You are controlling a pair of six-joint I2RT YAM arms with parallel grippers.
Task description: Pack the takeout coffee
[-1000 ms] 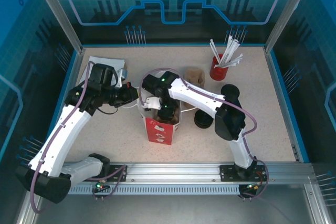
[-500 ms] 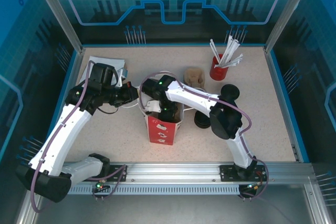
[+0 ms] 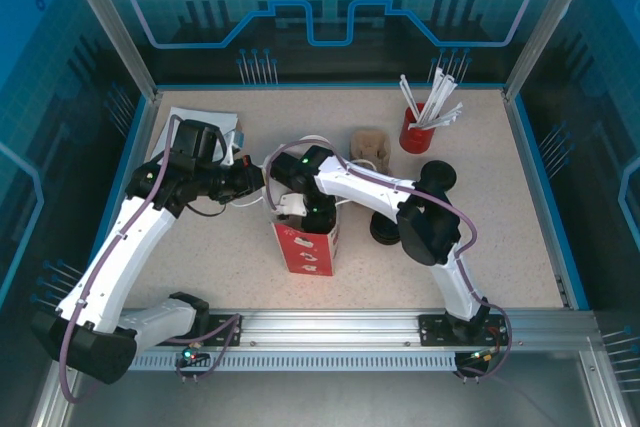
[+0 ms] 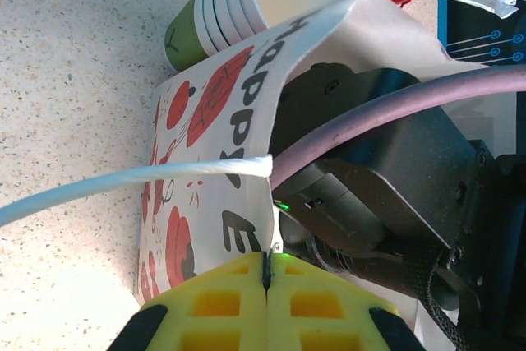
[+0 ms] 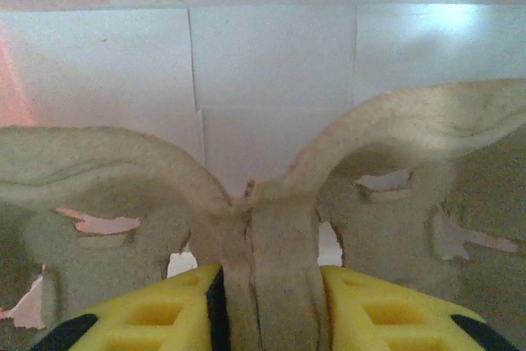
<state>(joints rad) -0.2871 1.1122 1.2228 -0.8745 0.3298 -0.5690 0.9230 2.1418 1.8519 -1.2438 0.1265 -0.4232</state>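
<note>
A red-and-white paper bag [image 3: 305, 247] stands upright mid-table. My left gripper [image 3: 262, 180] is shut on its upper rim; in the left wrist view the yellow fingertips [image 4: 267, 273] pinch the printed paper edge [image 4: 205, 121]. My right gripper [image 3: 313, 215] reaches down into the bag. In the right wrist view its jaws [image 5: 267, 289] straddle the centre ridge of a brown pulp cup carrier [image 5: 271, 228]. The right pad touches the ridge and a dark gap shows at the left pad. The takeout coffee is hidden.
A lidless stack of green-walled cups [image 4: 246, 6] lies behind the bag. Black lids [image 3: 385, 230] sit right of the bag, beside the right arm. A red holder of stirrers [image 3: 418, 127] stands at the back right, and white papers [image 3: 205, 132] lie at the back left.
My right wrist has shifted slightly left and sunk further into the bag. The bag's top has moved a little left with it. The left arm has stayed put.
</note>
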